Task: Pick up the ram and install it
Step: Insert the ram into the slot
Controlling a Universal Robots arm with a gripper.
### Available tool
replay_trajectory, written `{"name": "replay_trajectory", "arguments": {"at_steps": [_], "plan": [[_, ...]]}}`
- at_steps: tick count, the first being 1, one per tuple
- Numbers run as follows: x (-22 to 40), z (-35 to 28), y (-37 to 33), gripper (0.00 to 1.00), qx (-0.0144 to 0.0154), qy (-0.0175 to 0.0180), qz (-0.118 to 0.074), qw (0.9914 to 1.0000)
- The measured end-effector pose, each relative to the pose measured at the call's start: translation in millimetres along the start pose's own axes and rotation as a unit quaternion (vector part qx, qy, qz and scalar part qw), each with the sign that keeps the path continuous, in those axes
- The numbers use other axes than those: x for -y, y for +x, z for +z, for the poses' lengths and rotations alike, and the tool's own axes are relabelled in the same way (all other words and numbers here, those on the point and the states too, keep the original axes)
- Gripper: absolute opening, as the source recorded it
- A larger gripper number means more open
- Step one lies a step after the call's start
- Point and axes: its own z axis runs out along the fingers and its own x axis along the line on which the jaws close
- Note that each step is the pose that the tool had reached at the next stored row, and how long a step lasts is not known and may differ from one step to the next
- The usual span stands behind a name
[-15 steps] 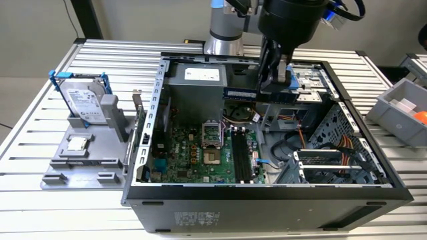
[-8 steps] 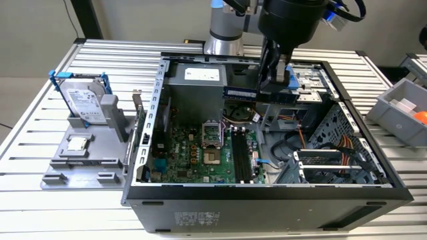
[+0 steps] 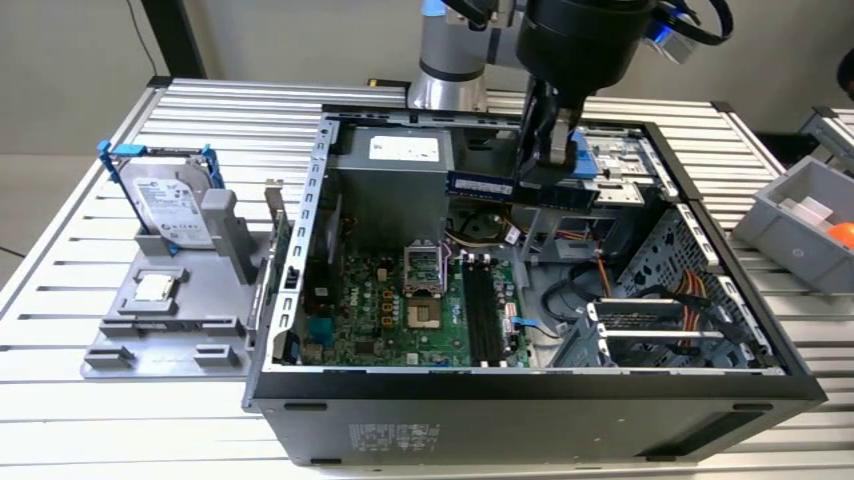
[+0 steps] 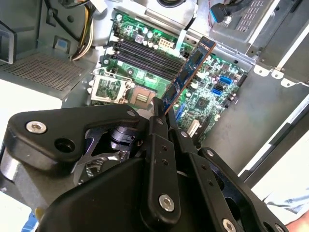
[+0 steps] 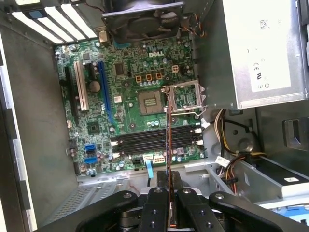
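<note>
Your gripper (image 3: 545, 170) has its fingers (image 4: 156, 118) clamped near the middle of the ram (image 3: 487, 186), holding it in the air at the upper centre of the exterior view. Below it, the motherboard (image 3: 387, 300) lies inside the open computer case (image 3: 534, 405).

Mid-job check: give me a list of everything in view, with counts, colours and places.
table: one, silver, slatted, under everything
case: one, dark grey, open on the table
motherboard: one, green, inside the case
slots: four, black, empty, on the motherboard
ram: one, blue-green, held over the case
holder: one, grey, exterior view's left
hard drive: one, silver in blue frame, upright on the holder
processor: one, silver, square, on the holder
bin: one, grey, exterior view's right
gripper: one, black, shut on the ram
</note>
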Motion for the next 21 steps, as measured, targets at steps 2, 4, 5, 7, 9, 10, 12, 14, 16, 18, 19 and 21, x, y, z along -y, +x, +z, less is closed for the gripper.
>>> {"name": "replay_trajectory", "arguments": {"at_steps": [2, 4, 5, 7, 9, 10, 12, 14, 16, 18, 19, 21], "plan": [[0.0, 0.0, 0.0, 0.0, -0.0001, 0.0, 0.004, 0.99999], [0.0, 0.0, 0.0, 0.0, -0.0002, 0.0, 0.008, 0.99997], [0.0, 0.0, 0.0, 0.0, -0.0002, 0.0001, 0.01, 0.99995], [0.0, 0.0, 0.0, 0.0, -0.0002, 0.0001, 0.014, 0.9999], [0.0, 0.0, 0.0, 0.0, -0.0002, 0.0001, 0.018, 0.99983], [0.0, 0.0, 0.0, 0.0, -0.0003, 0.0001, 0.021, 0.99978], [0.0, -0.1, 0.0, 0.0, -0.0004, 0.0001, 0.025, 0.99969], [0.0, -0.1, 0.0, 0.0, -0.0003, 0.0001, 0.029, 0.99957], [0.0, -0.1, 0.0, 0.0, -0.0004, 0.0001, 0.034, 0.99942], [0.0, -0.1, 0.0, 0.0, -0.0004, 0.0001, 0.039, 0.99925], [0.0, 0.0, 0.0, 0.0, -0.0003, 0.0001, 0.041, 0.99916], [0.0, 0.0, 0.0, 0.0, -0.0003, 0.0001, 0.046, 0.99895]]}}
